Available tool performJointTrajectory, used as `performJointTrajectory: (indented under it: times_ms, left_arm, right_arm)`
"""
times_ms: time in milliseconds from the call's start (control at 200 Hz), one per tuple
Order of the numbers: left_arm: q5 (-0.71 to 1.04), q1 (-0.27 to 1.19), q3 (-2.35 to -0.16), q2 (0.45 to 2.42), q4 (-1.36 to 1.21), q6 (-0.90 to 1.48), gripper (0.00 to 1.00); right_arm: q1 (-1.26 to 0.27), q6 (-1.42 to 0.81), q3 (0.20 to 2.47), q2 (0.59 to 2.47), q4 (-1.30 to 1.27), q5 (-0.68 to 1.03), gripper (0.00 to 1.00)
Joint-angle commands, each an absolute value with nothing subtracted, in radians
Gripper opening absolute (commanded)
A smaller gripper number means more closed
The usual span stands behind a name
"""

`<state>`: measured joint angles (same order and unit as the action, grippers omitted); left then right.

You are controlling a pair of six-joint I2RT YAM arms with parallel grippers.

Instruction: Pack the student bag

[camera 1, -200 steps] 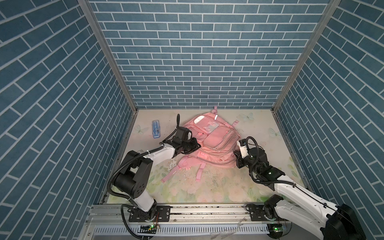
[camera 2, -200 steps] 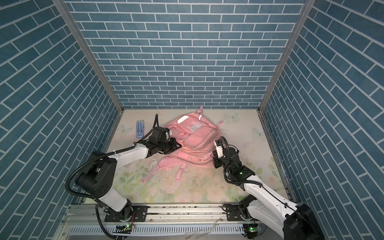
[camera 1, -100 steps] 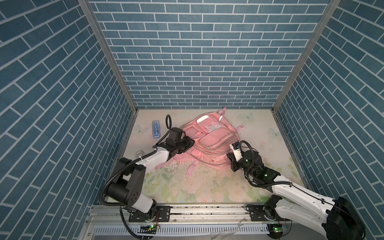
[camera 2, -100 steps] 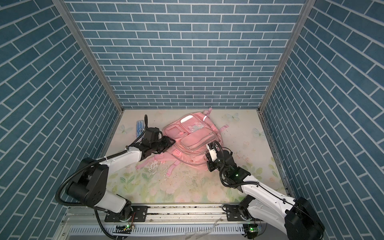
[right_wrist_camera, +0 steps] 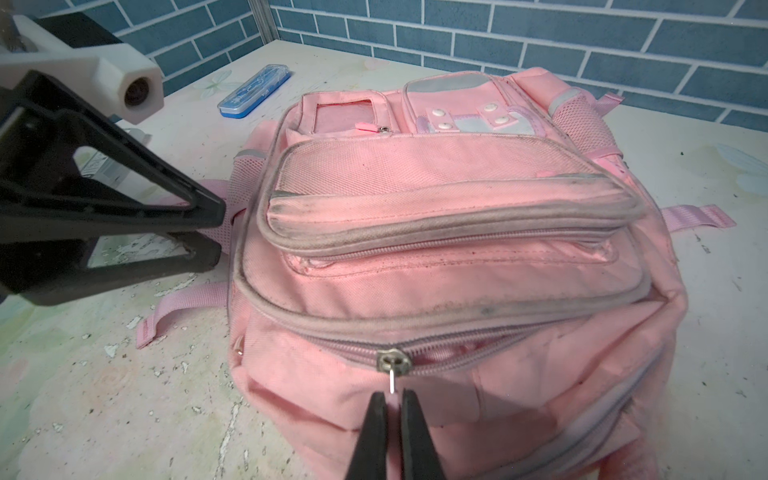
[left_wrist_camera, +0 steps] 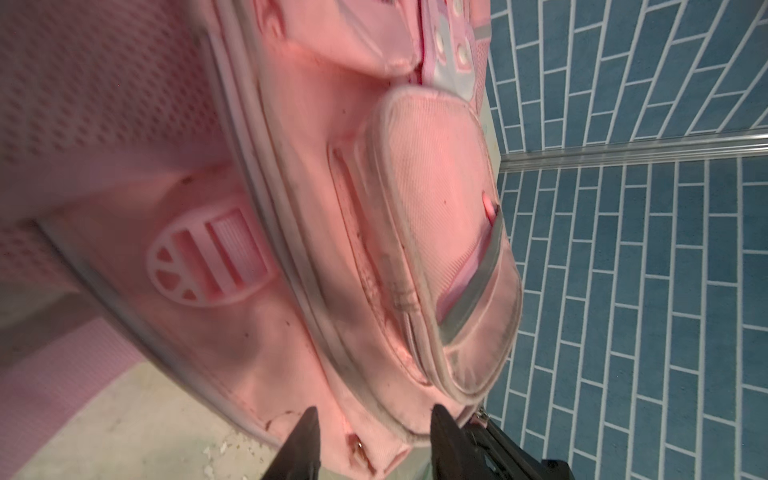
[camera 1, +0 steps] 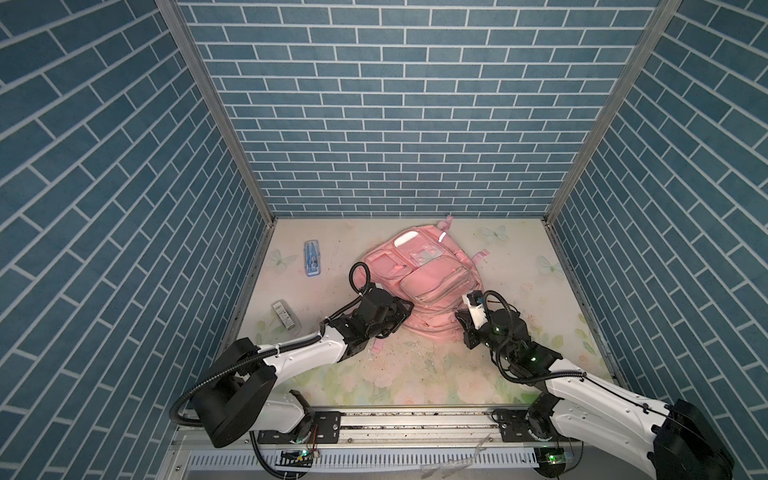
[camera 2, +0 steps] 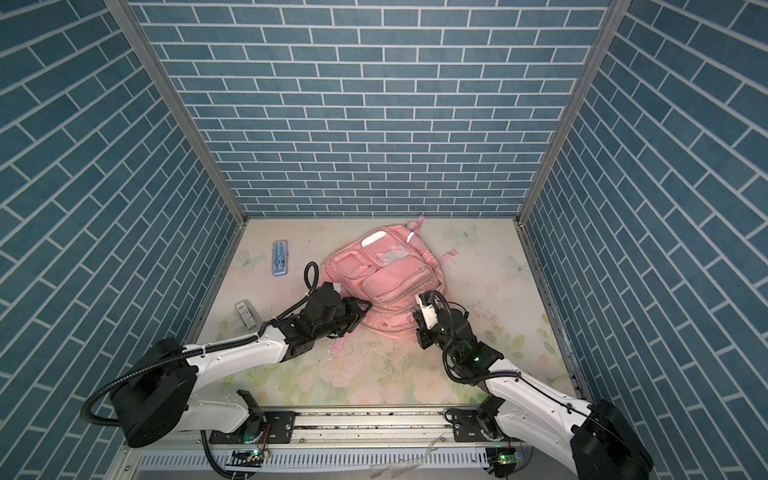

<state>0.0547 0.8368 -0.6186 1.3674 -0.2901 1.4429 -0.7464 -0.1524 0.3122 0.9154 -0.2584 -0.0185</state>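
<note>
While the student bag (camera 1: 419, 270) lies front-up on the floral table (camera 1: 415, 378), near the back and about midway across in both top views, the right gripper (right_wrist_camera: 392, 401) is clenched on the thin metal zipper pull (right_wrist_camera: 392, 384) of the main zip at the bag's near end, its two black fingertips (right_wrist_camera: 376, 415) nipped together around that wire. The left gripper (right_wrist_camera: 216, 230) is released, fingers spread apart at the bag's left flank beside the mesh side pocket (right_wrist_camera: 239, 183). In the left wrist view a corner of the pink fabric (left_wrist_camera: 374, 399) sits between the tips, though whether they touch it I cannot tell. A pink strap (right_wrist_camera: 178, 307) trails out flat from under the bag on that side. Well apart to the left, a blue pencil case (camera 1: 312, 257) lies near the side wall, and a small clear box (camera 1: 286, 316) lies nearer the robot
</note>
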Motion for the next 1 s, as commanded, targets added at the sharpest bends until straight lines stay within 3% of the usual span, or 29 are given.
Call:
performJointTrajectory:
  times_ms: [0,255,430,475,640,995]
  left_arm:
    - [-0.041,0.883,-0.609,1.385,-0.377,1.537,0.45]
    - [-0.038,0.909,-0.627,1.483,-0.47,1.575,0.44]
    - [-0.022,0.909,-0.662,1.541,-0.499,1.562,0.38]
    - [-0.018,0.907,-0.662,1.545,-0.503,1.559,0.33]
    - [0.011,0.875,-0.612,1.516,-0.55,1.537,0.0]
    - [0.249,0.739,-0.605,1.442,-0.407,1.336,0.0]
  right_arm:
    - [-0.755,-0.168,0.296,0.885,-0.309,0.012,0.0]
    - [-0.755,-0.18,0.288,0.889,-0.321,0.028,0.0]
    - [-0.755,-0.198,0.288,0.905,-0.323,0.031,0.0]
    - [-0.755,-0.202,0.29,0.906,-0.322,0.031,0.0]
    - [-0.755,-0.222,0.297,0.887,-0.298,-0.02,0.0]
    - [-0.721,-0.269,0.34,0.893,-0.186,-0.175,0.0]
